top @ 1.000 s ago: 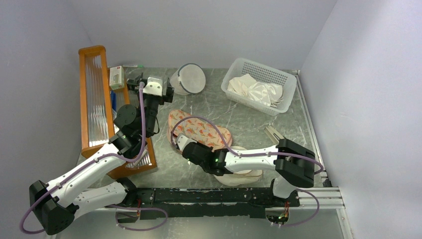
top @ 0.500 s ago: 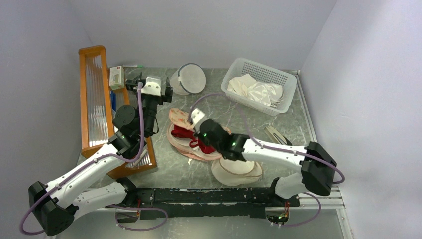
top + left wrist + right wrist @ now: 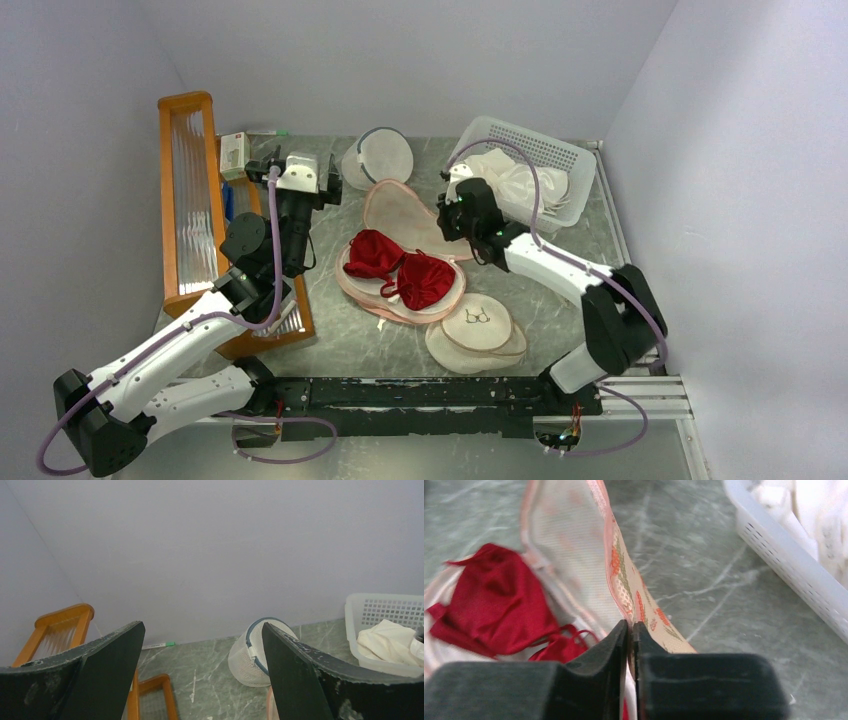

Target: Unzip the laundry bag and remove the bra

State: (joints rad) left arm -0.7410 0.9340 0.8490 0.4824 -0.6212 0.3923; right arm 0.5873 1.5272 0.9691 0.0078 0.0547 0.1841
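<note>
The peach laundry bag (image 3: 405, 208) lies open at the table's middle, its printed top flap folded back toward the far side with the pale lining showing. The deep red bra (image 3: 400, 270) lies bare on the bag's lower half. My right gripper (image 3: 447, 222) is shut on the flap's edge, at the bag's right. In the right wrist view the gripper (image 3: 630, 630) pinches the carrot-print flap (image 3: 626, 587), with the bra (image 3: 499, 607) to the left. My left gripper (image 3: 298, 168) is open and empty, raised left of the bag; it also shows in the left wrist view (image 3: 202, 630).
A white mesh dome bag (image 3: 380, 158) stands at the back, also in the left wrist view (image 3: 257, 652). A white basket (image 3: 480, 130) of white cloth is back right. A round cream pouch (image 3: 478, 325) lies in front of the bag. A wooden rack (image 3: 190, 200) runs along the left.
My right gripper has pulled the bag's top flap up and back toward the basket, opening the bag and baring the red bra. The left arm has barely moved.
</note>
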